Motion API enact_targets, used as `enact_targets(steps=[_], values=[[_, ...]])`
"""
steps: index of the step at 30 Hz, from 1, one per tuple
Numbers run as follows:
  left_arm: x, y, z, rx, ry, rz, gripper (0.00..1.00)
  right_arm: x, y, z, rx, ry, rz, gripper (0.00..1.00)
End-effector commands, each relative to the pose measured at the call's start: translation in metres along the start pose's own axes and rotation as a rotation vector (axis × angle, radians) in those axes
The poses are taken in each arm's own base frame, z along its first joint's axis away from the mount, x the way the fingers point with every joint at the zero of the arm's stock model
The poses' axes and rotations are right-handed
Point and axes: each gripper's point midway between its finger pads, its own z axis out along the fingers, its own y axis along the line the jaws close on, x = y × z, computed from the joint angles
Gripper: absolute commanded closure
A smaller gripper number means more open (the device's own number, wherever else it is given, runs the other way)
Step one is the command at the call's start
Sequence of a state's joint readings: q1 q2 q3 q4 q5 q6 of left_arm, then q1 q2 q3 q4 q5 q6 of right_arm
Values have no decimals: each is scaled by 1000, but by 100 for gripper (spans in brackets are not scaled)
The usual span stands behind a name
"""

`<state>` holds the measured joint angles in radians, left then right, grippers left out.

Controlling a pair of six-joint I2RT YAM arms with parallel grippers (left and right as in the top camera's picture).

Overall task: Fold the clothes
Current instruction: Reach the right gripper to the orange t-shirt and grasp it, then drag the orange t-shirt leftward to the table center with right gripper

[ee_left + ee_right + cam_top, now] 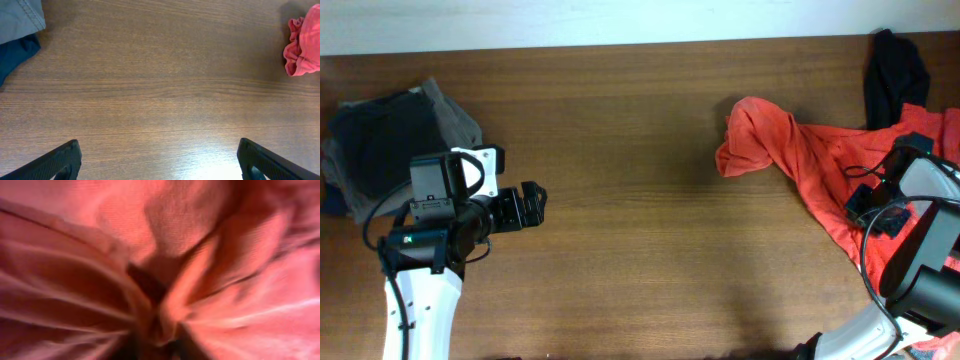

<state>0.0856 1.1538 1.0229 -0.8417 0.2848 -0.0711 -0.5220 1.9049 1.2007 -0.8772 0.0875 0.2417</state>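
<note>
The red-orange T-shirt (790, 150) lies crumpled at the right of the wooden table, one bunched end reaching toward the middle. It also shows at the right edge of the left wrist view (302, 47). A limp black garment (895, 75) lies at the far right corner, touching the shirt. My right gripper (865, 205) is down on the shirt; its wrist view is blurred and filled with red cloth (225, 255) whose folds gather to a pinch between the jaws (160, 345). My left gripper (535, 205) is open and empty over bare wood (159, 160), far from the shirt.
A pile of dark and grey-brown clothes (390, 140) sits at the far left beside the left arm; its grey (20, 15) and navy (15, 52) edges show in the left wrist view. The table's far edge meets a white wall (620, 20).
</note>
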Motion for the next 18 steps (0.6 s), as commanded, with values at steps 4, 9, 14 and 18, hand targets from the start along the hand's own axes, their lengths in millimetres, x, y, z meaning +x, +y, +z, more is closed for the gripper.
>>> enact_targets(steps=[4,9,14,18], values=[[-7,-3,-5,15,-20,21,1,-6,0,-18,-2,12,21,96],[-8,-3,-5,15,-23,22,1,-19,4,-68,-26,-4,28,96],[-8,-3,-5,15,-25,22,1,-9,53,-123,-231,1,-138,96],[-10,-4,-5,15,-32,24,1,23,107,-155,-333,7,-342,96]])
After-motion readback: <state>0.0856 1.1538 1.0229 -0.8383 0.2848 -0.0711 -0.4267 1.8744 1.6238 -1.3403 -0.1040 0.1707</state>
